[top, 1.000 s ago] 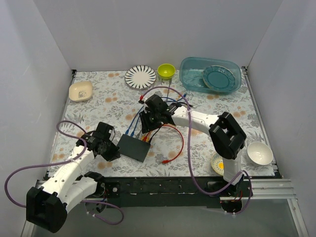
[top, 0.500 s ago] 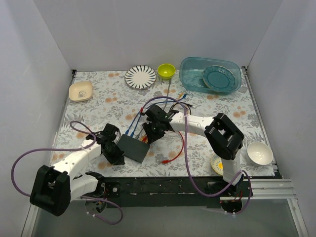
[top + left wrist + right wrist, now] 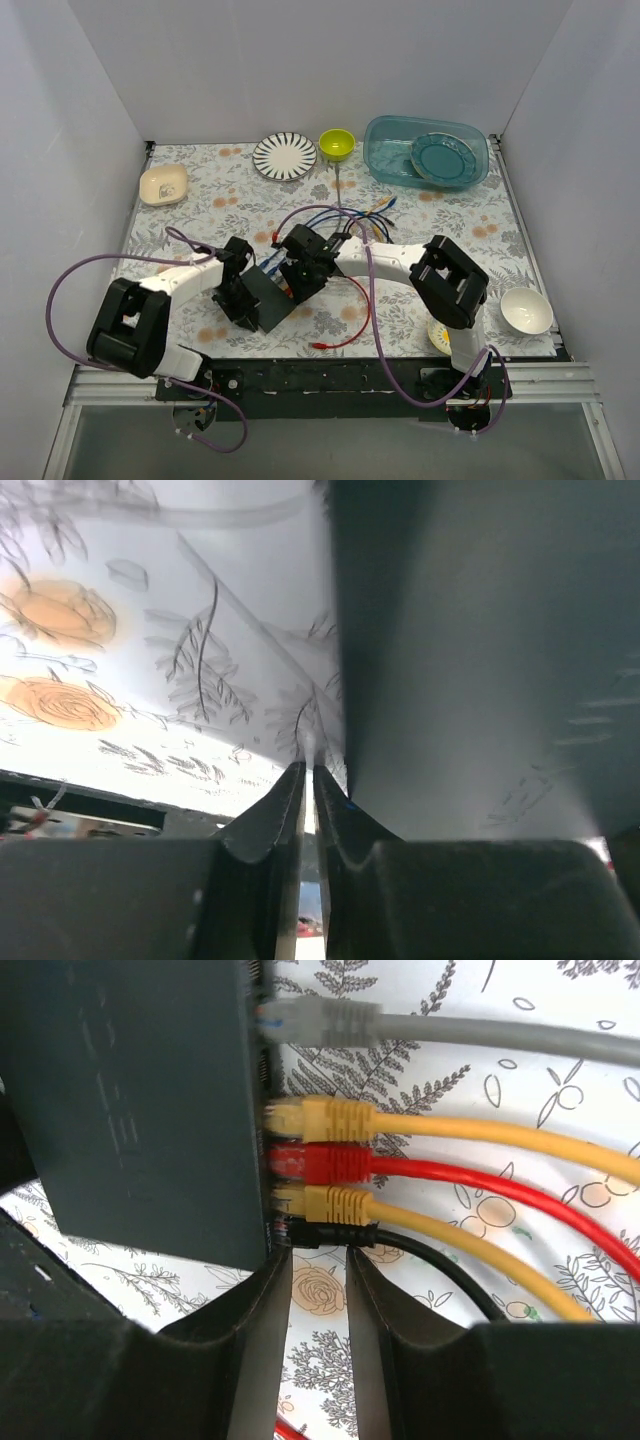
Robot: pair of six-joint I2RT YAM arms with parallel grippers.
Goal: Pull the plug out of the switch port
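Observation:
The flat black switch (image 3: 266,296) lies on the flowered cloth near the front. In the right wrist view the switch (image 3: 140,1110) has a grey plug (image 3: 320,1022), a yellow plug (image 3: 320,1118), a red plug (image 3: 320,1163), a second yellow plug (image 3: 320,1203) and a black plug (image 3: 335,1235) in its sockets. My right gripper (image 3: 318,1260) is slightly open, its tips just under the black plug, with nothing between them. It shows in the top view (image 3: 293,283) too. My left gripper (image 3: 308,770) is shut and empty against the switch's side (image 3: 480,680).
A striped plate (image 3: 285,156), a green bowl (image 3: 337,144) and a blue tub (image 3: 426,135) holding a teal plate (image 3: 440,157) stand at the back. A beige dish (image 3: 163,184) is at the far left and a white bowl (image 3: 526,310) at the right. A loose red cable (image 3: 350,320) trails toward the front.
My left arm has swung in to the switch's left side. My right gripper has moved down and nearer, onto the socket edge. The cables have shifted with it.

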